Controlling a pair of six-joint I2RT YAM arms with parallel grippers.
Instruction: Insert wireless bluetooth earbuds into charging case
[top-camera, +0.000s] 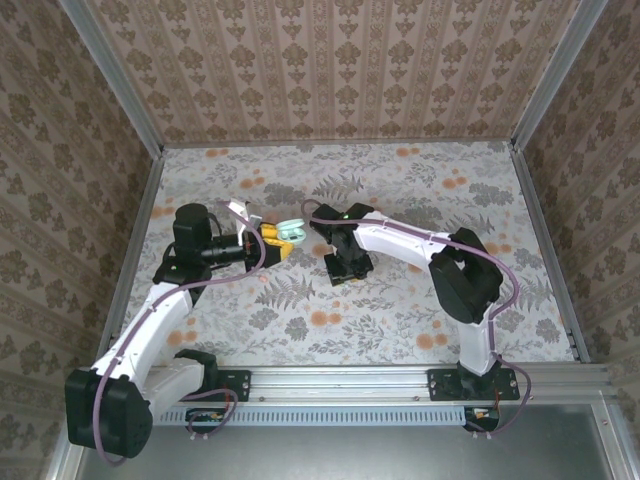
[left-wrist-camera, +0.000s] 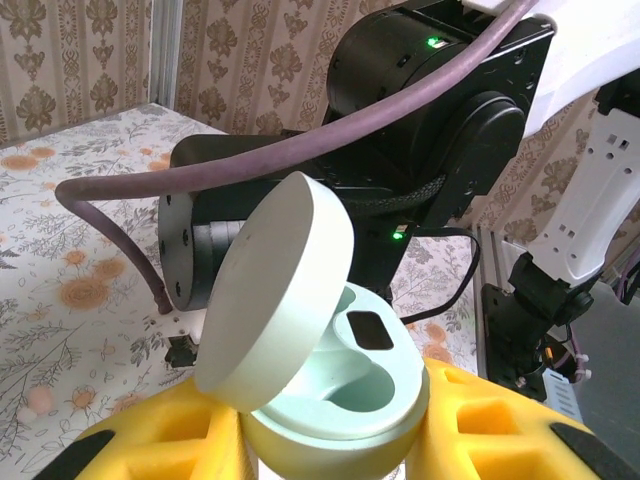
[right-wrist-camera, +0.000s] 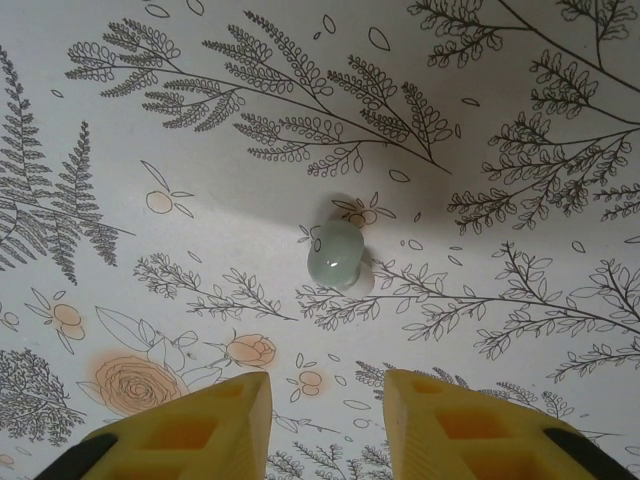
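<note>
Left end effector is clamped on the mint charging case, lid swung open so the sockets are exposed. Right end effector, fingers parted and empty, hovers over the greenish earbud lying on the worktop, apparently aligned for pickup.

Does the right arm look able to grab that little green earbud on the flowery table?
Probably yes. The greenish-white earbud lies alone on the patterned table just ahead of the right gripper, whose jaws stand apart, with nothing between.
</note>
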